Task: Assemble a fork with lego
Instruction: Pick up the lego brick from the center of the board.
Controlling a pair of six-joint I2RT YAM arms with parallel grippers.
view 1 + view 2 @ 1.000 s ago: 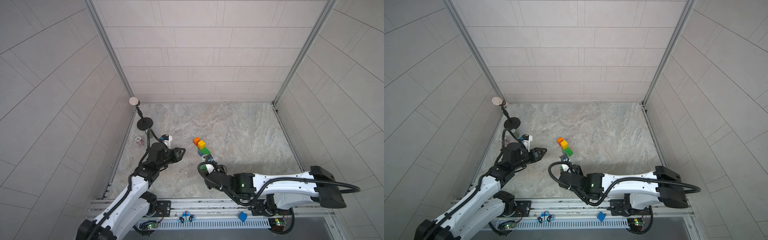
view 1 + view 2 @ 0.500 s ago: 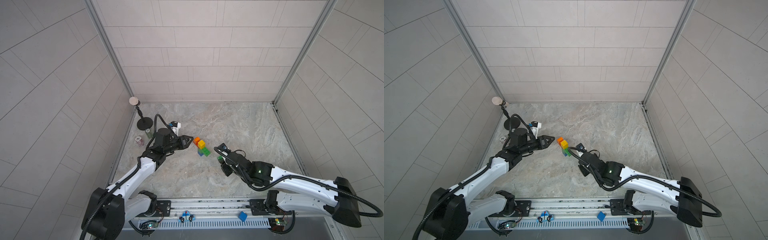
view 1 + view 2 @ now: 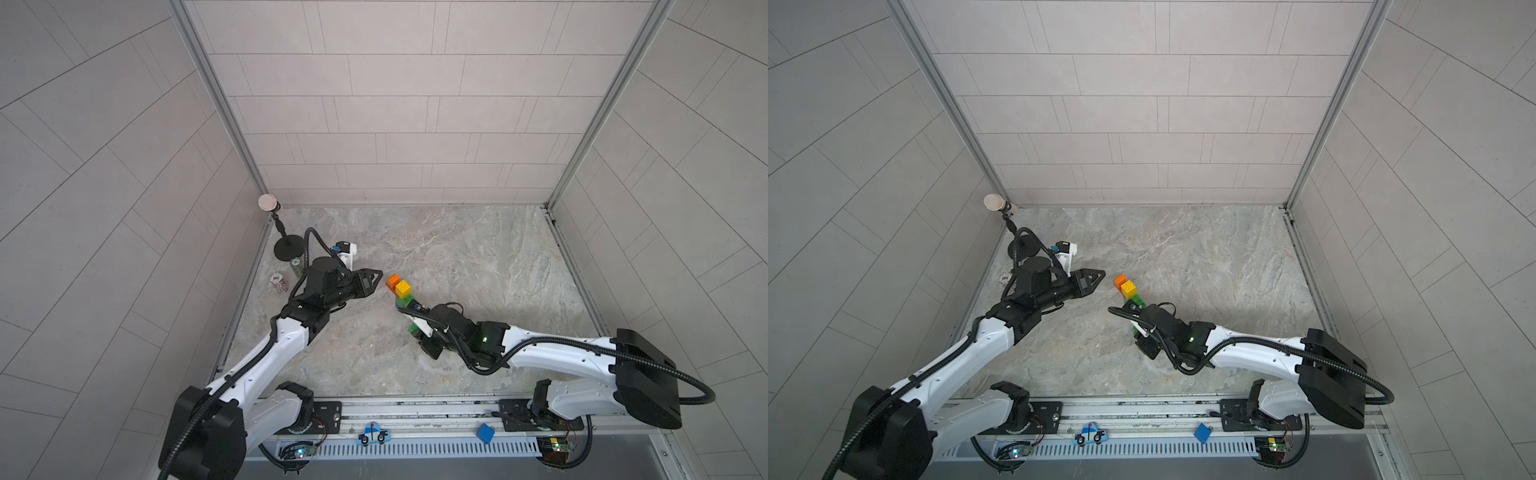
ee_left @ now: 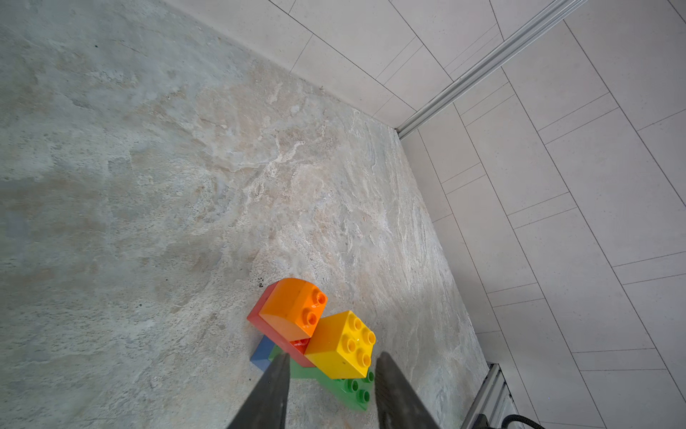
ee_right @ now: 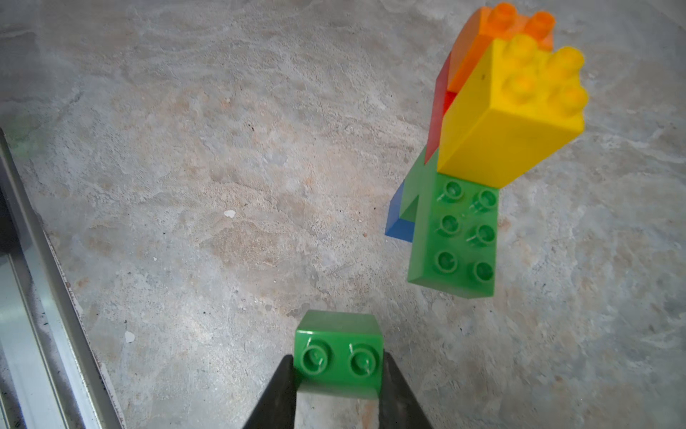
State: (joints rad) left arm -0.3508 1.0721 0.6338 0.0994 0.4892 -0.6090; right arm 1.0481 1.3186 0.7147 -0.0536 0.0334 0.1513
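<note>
Your right gripper (image 5: pixel 337 359) is clamped on a small green brick (image 5: pixel 339 349), one jaw on either side and the studs facing up. The half-built fork (image 5: pixel 479 156) stands on the table (image 3: pixel 478 266) just ahead of the fingertips and slightly off their line. Its long green brick (image 5: pixel 454 237) runs lengthwise away from that gripper. The bare, studded end is the nearer one, and the far end is buried under the yellow brick (image 5: pixel 508 111) and the orange brick (image 5: pixel 482 48). That open patch of studs looks like the landing place, so the next move is probably a short carry forward and sideways, then a press down. The small brick needs to sit square over the studs, since a skewed press could tip the stack. Whether the held brick is clear of the table cannot be told. Your left gripper (image 4: pixel 334 357) waits on the far side of the fork, near the orange end, with its jaws partly parted and empty. In both top views it stops short of the bricks. The right arm is plainly nearer the free studs.
</note>
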